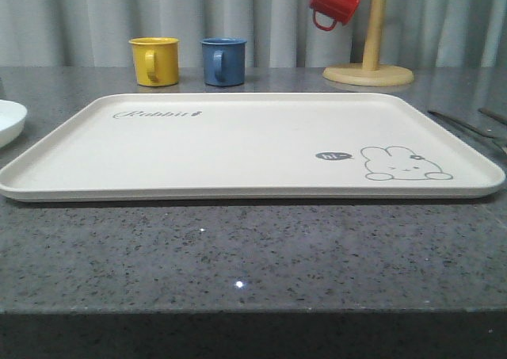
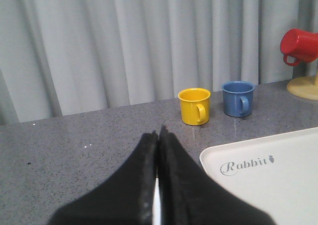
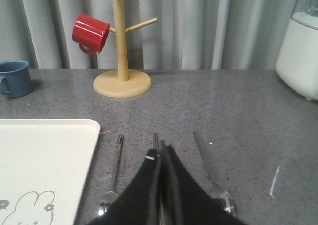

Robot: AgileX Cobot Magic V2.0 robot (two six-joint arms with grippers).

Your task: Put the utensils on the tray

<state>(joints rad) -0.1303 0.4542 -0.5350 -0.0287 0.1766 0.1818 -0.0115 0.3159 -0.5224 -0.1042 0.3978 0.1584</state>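
The cream tray (image 1: 238,149) with its rabbit drawing lies across the middle of the table, and nothing rests on it. The utensils (image 1: 467,126) lie on the counter just past its right edge. In the right wrist view they lie side by side: a fork (image 3: 117,160) nearest the tray (image 3: 44,155), the chopsticks (image 3: 155,138) mostly hidden under my fingers, and a spoon (image 3: 206,160). My right gripper (image 3: 160,148) hangs shut above the chopsticks. My left gripper (image 2: 159,131) is shut over the counter beside the tray's (image 2: 278,180) far left corner.
A yellow mug (image 1: 154,60) and a blue mug (image 1: 223,61) stand behind the tray. A wooden mug tree (image 1: 369,70) carrying a red mug (image 1: 336,1) is at the back right. A white plate (image 1: 8,121) is at the left edge and a white appliance (image 3: 298,51) at the far right.
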